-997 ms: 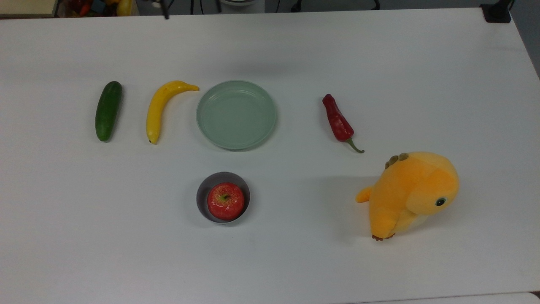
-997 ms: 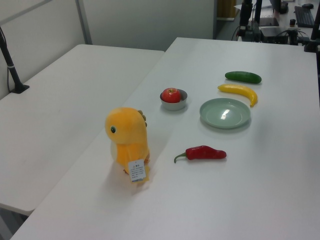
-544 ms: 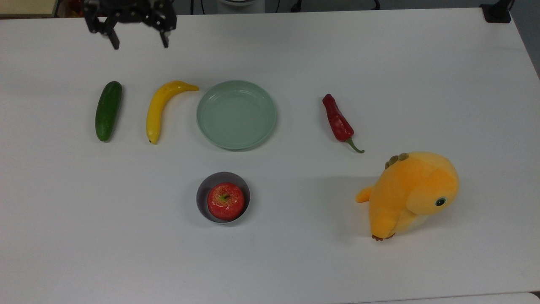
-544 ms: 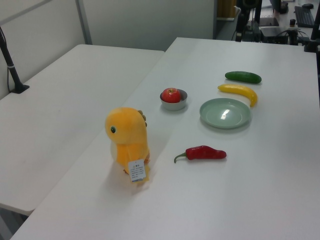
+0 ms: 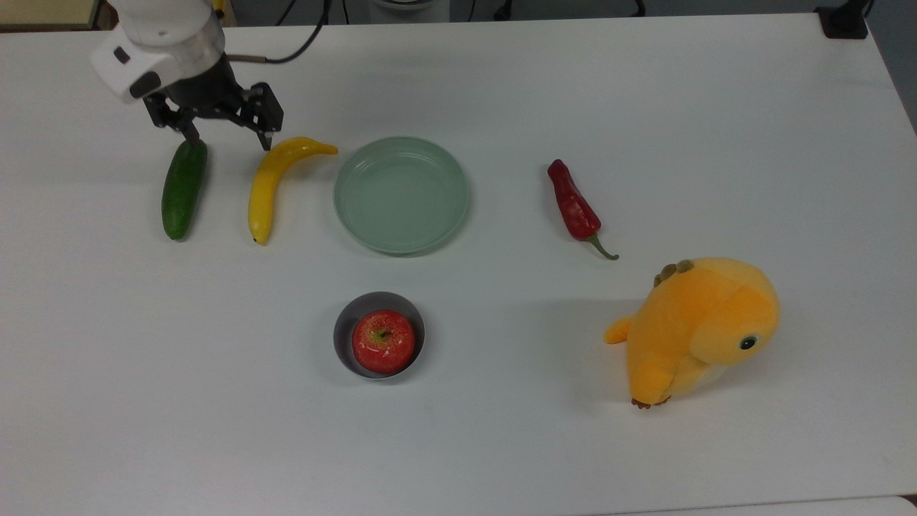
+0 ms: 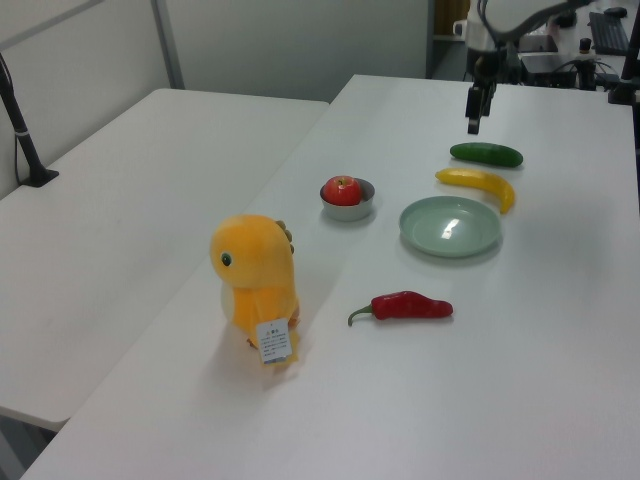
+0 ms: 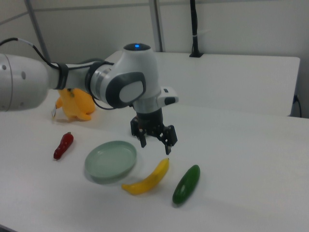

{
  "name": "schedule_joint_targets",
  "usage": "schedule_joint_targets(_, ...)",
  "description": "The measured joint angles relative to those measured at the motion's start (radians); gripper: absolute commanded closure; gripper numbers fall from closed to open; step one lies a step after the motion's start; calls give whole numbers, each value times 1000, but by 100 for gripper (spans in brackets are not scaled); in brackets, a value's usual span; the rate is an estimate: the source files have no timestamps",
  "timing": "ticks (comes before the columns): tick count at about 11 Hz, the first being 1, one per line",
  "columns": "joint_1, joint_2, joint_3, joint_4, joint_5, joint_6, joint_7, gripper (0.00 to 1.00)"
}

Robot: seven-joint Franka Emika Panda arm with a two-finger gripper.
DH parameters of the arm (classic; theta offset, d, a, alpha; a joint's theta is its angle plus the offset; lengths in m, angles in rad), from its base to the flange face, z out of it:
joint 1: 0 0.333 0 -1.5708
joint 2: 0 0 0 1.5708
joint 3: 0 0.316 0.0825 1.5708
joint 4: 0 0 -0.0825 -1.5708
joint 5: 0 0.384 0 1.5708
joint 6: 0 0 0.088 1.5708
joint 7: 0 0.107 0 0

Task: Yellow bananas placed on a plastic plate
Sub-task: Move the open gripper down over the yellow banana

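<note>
The yellow banana (image 5: 266, 188) (image 6: 480, 183) (image 7: 147, 178) lies curved on the white table, just to the top view's left of the pale green plastic plate (image 5: 401, 195) (image 6: 450, 228) (image 7: 111, 159). The plate has nothing on it. My gripper (image 5: 229, 140) (image 6: 472, 122) (image 7: 155, 146) hangs open above the table with nothing between its fingers. In the top view one fingertip sits over the cucumber's upper end and the other beside the banana's upper bend. In the right view the fingertips hang clearly above the banana.
A dark green cucumber (image 5: 183, 188) (image 6: 486, 154) (image 7: 186, 183) lies beside the banana, away from the plate. A grey bowl (image 5: 342, 322) holds a red apple (image 5: 383, 341). A red pepper (image 5: 573, 204) and an orange plush toy (image 5: 698, 330) are at the top view's right.
The arm has come in from the top view's upper edge and moved down over the cucumber and banana ends. Its fingers stay open. Nothing on the table has moved.
</note>
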Motion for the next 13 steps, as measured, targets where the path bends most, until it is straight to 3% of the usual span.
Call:
schedule_joint_targets(8, -2, 104, 0, -61, 0, 123, 0, 1)
schedule_joint_targets(11, 0, 124, 2, -73, 0, 139, 4, 21)
schedule_joint_targets(13, 1, 126, 3, -88, 0, 164, 5, 47)
